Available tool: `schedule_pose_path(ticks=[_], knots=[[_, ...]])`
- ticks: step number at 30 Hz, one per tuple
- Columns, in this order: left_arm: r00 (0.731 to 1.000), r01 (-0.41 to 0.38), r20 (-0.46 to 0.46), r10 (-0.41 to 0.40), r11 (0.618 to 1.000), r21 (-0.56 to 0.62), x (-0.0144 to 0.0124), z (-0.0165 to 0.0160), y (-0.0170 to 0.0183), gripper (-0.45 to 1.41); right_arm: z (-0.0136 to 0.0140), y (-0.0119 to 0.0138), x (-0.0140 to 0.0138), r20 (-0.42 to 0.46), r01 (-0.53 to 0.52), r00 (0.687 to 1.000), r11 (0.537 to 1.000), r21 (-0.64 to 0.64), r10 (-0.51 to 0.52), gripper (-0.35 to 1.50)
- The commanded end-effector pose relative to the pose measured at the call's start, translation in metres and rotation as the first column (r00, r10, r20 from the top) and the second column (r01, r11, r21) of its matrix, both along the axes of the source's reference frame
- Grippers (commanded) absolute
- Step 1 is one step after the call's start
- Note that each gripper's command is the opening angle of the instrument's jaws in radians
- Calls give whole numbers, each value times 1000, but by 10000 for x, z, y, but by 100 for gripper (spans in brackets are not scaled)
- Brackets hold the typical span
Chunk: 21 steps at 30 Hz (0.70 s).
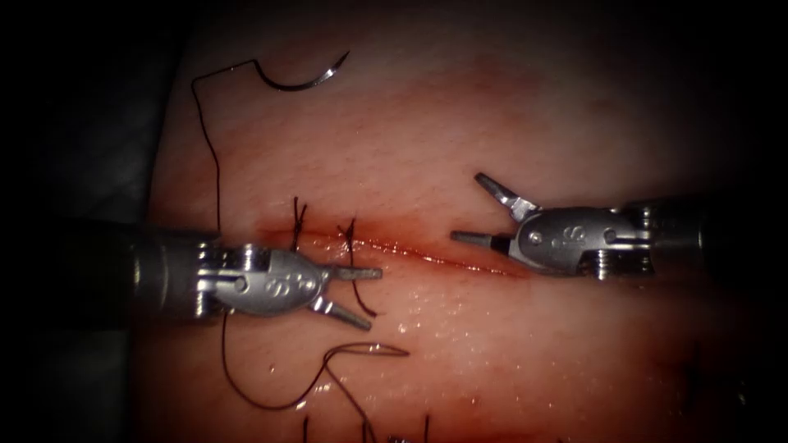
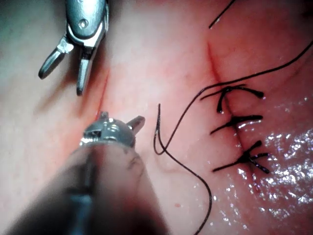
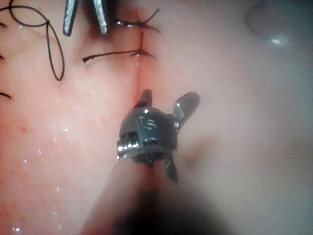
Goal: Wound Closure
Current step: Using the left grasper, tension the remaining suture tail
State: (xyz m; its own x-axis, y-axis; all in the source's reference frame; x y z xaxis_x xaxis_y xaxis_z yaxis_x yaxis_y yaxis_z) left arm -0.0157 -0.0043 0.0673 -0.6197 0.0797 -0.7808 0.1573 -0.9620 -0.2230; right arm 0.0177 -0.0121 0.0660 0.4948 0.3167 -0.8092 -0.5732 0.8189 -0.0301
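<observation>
The curved needle [image 1: 300,79] lies free on the tissue [image 1: 509,107], far above the left end of the cut [image 1: 427,253]; neither tool holds it and it is not in the tissue. Its dark thread [image 1: 215,164] runs down behind the left tool and loops [image 1: 328,369] below the cut. The left tool [image 1: 373,298] stands open and holds nothing, just below the cut by two tied stitches [image 1: 350,235]. The right tool [image 1: 468,207] is open over the cut's right part and also holds nothing. The left wrist view has the left tool [image 2: 121,118] and the stitches [image 2: 239,122]; the right tool [image 3: 168,97] sits over the cut.
Red fluid lines the cut and wets the tissue below it. More thread ends [image 1: 365,427] stick up at the lower edge of the endoscope view. The tissue's left border [image 1: 168,164] drops to dark bench.
</observation>
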Motion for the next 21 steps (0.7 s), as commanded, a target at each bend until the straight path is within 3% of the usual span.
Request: schedule_pose_path(ticks=[1,7,15,18,21], knots=[[1000,2,-4,-2,1000,-5,-6,9,-1,20,6,-4,7,-2,0,1000,1000,-1,0,140],[998,-23,-61,20,998,-51,-14,43,-8,15,7,-6,7,-1,0,1000,1000,-4,0,138],[995,-57,-91,51,996,-63,-14,54,-18,14,6,-8,7,-2,1,1000,1000,-4,-1,138],[995,-51,-93,46,997,-57,-15,51,-18,2,6,-8,8,-2,1,1000,1000,-4,-1,136],[995,-50,-95,44,997,-55,-15,49,-18,-45,6,-8,8,-1,0,1000,1000,-4,0,136]])
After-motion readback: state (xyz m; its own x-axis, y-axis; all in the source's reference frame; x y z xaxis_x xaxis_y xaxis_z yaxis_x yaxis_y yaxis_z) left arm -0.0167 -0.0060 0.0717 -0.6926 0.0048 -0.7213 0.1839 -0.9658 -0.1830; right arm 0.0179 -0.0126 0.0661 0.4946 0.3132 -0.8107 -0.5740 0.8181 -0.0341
